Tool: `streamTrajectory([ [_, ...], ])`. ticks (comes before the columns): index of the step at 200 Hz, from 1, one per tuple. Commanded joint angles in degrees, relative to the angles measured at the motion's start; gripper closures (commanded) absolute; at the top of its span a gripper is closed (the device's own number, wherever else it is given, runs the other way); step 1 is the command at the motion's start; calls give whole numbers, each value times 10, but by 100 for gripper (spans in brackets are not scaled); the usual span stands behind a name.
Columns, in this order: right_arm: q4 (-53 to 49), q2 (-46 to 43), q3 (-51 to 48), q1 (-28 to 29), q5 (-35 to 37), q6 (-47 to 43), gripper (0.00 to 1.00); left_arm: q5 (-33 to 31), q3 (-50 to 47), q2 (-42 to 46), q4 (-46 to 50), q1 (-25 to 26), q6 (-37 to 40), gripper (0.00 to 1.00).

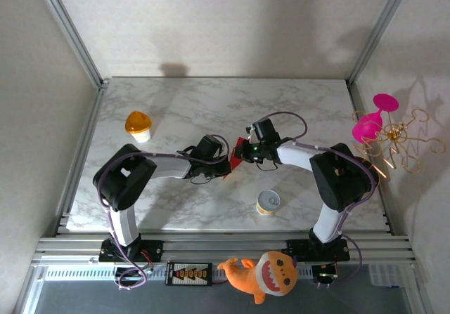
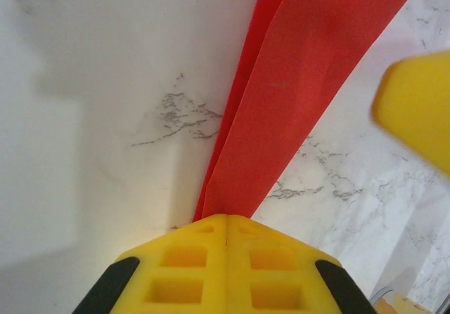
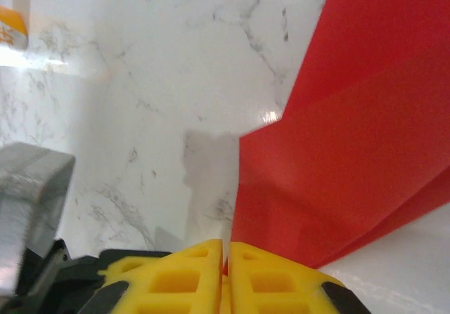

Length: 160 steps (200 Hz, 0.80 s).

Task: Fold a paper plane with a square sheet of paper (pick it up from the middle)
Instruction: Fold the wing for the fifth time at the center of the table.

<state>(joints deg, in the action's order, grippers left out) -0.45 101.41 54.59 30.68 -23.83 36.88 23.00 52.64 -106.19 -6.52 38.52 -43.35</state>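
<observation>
left gripper [image 2: 226,221] pinches paper [image 2: 295,89] — right gripper [image 3: 226,247] too

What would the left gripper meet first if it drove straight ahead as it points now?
The left gripper is shut on the red paper, which runs straight ahead, so it would push into that first. Beyond, probably the right gripper; depth is unclear.

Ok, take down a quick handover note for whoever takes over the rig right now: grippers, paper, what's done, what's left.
Left gripper: shut on the red paper, pinching a narrow end.
Right gripper: shut on the same sheet at another edge.
Paper: between both grippers over the middle of the marble table.
Done: creased into overlapping layers.
Left: remaining folds; no finished dart shape yet.
</observation>
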Motion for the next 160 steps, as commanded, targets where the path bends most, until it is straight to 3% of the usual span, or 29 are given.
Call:
streamTrajectory([
  [1, 0, 4, -11, 14, -14, 1, 90, -22, 6, -18, 30, 0, -7, 100],
  [106, -22, 74, 22, 16, 0, -10, 91, -15, 6, -6, 32, -1, -3, 100],
  [160, -41, 78, 18, 16, 10, -3, 91, -8, 4, 25, -27, -4, -14, 98],
])
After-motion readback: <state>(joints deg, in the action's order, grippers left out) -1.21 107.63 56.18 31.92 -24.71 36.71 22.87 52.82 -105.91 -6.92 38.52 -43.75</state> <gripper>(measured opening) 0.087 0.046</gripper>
